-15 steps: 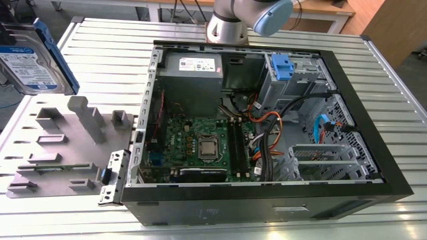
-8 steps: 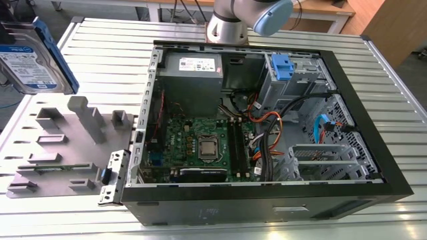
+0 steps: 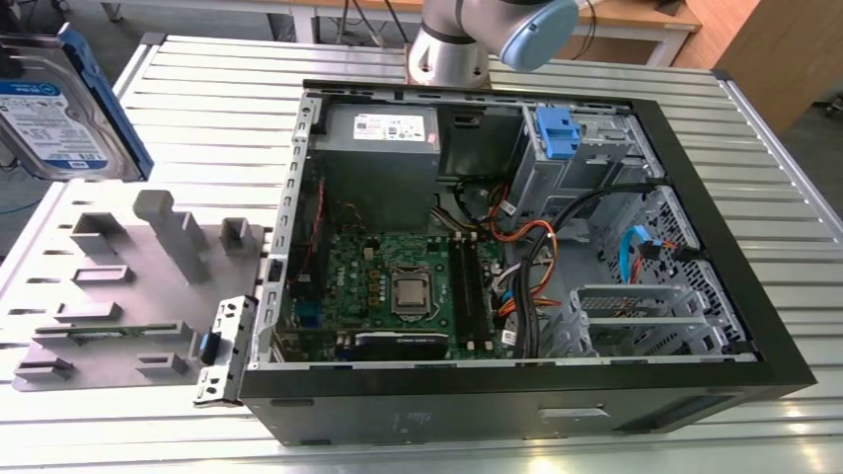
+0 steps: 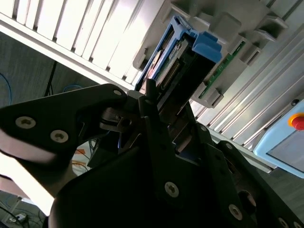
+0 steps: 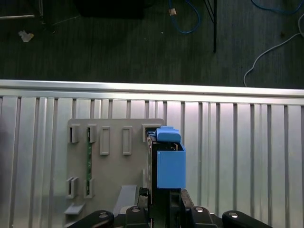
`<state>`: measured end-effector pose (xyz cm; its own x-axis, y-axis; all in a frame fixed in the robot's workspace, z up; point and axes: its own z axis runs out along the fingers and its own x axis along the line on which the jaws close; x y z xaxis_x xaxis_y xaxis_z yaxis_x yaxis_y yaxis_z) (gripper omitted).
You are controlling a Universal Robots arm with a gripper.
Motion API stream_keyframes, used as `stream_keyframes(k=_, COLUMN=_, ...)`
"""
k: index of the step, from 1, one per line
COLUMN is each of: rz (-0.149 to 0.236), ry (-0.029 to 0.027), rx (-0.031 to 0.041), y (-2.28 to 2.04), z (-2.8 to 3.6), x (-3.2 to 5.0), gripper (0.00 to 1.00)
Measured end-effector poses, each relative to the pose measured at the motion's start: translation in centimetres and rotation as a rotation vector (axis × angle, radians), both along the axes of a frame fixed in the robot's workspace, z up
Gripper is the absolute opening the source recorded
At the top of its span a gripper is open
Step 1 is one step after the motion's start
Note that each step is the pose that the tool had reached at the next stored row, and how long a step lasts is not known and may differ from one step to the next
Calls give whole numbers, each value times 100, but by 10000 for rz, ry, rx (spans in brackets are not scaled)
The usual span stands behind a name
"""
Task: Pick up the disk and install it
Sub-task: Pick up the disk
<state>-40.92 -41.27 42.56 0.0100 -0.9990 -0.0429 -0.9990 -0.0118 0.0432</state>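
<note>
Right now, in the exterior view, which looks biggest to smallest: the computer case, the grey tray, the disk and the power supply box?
1. computer case
2. grey tray
3. disk and power supply box look about alike. The disk seems nearer the camera and is partly cropped, so I won't rank them.

Ribbed aluminium tabletop, open black computer case lying on its side across the middle, grey slotted fixture plate flat just beside it toward the edge at the exterior view's left, my arm's base standing by the far edge behind the case.
</note>
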Motion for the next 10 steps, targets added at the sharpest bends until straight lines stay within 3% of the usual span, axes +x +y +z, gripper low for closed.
stream_keyframes(k=10, rz=0, ry=0, rx=2, y=0, z=116, x=0, gripper=35)
